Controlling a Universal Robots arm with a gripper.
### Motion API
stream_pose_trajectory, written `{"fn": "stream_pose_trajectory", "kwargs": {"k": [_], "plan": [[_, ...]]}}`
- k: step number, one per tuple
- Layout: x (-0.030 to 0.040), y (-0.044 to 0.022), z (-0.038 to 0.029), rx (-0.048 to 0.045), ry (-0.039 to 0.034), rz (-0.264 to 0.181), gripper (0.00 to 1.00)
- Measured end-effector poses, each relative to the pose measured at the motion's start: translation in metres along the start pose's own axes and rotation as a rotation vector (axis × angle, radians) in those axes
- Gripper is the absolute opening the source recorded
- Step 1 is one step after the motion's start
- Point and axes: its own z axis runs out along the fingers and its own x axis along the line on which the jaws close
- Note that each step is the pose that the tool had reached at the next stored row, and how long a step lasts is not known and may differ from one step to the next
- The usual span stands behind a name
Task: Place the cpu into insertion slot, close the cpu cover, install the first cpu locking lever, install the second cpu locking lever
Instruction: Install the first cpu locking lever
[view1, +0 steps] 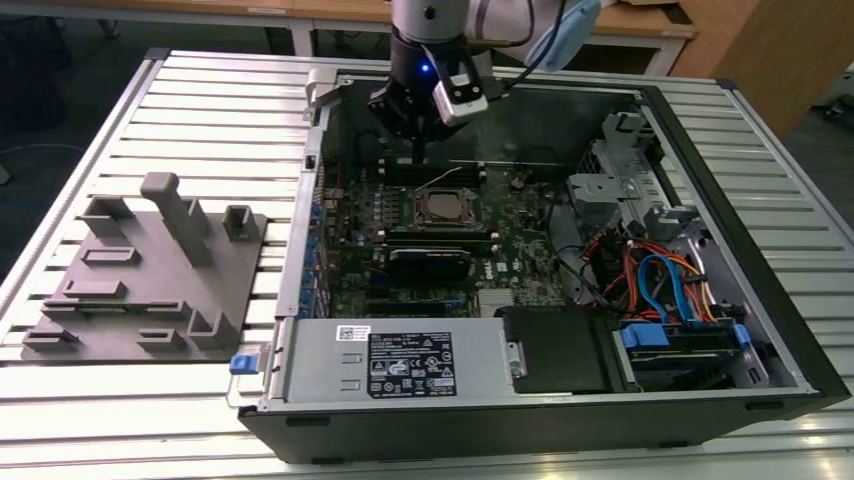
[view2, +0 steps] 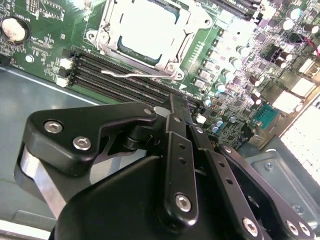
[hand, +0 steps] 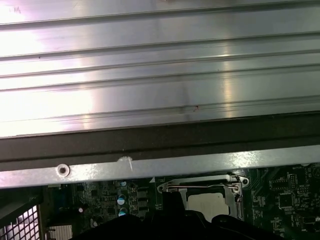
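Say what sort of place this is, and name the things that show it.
Probably a robotics lab or test bench for computer assembly: a robot arm hangs over an open computer case on a slatted metal table, with a grey holder tray beside it.

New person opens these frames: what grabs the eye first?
The open computer case lying on the slatted metal table, with its green motherboard exposed. The black gripper hangs just above the board, close to the bright cpu, which the silvery cpu cover frames. A grey fixture stands beside the case, on the exterior view's left.
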Motion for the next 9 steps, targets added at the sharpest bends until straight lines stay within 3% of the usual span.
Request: {"fn": "stream_pose_trajectory", "kwargs": {"k": [2, 7, 9], "plan": [[-0.0003, -0.0028, 0.0001, -0.0016, -0.0001, 0.000, 0.10], [-0.0008, -0.0080, 0.0020, -0.0572, 0.0058, 0.000, 0.10], [-0.0011, -0.0101, 0.0043, -0.0667, 0.0064, 0.000, 0.10]]}}
